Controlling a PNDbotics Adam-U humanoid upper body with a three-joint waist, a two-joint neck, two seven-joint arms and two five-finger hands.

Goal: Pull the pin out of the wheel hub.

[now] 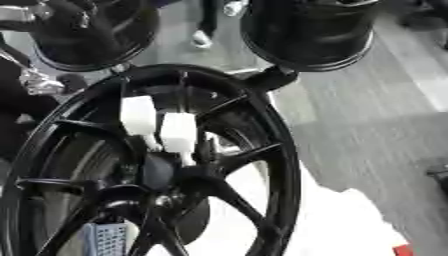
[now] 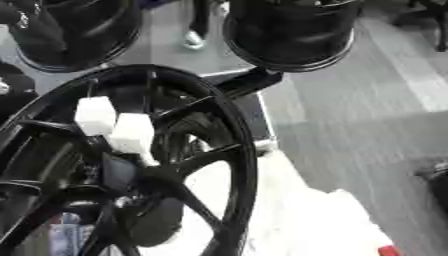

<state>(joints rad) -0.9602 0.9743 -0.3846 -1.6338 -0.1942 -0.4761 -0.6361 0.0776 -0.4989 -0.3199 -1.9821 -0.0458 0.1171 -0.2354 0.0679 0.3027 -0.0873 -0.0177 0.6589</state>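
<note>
A black spoked wheel hub (image 1: 262, 150) stands upright close in front of me and fills the left half of both views. Two white block-shaped pin heads stick out near its centre: one (image 1: 137, 115) higher and to the left, the other (image 1: 178, 131) just right of it, with a thin pale stem running down toward the hub's middle (image 1: 166, 172). My left arm, black with a silver joint (image 1: 35, 82), enters at the left edge beside the rim. Its hand merges with the dark rim and cannot be made out. My right hand shows in neither view.
Two more black wheels (image 1: 306, 30) (image 1: 87, 30) stand behind the hub at the top. A white tabletop (image 1: 341, 225) lies at the lower right, with grey floor (image 1: 376, 110) beyond. A pale perforated thing (image 1: 107, 240) shows through the spokes, and a small red thing (image 1: 402, 250) lies near the bottom edge.
</note>
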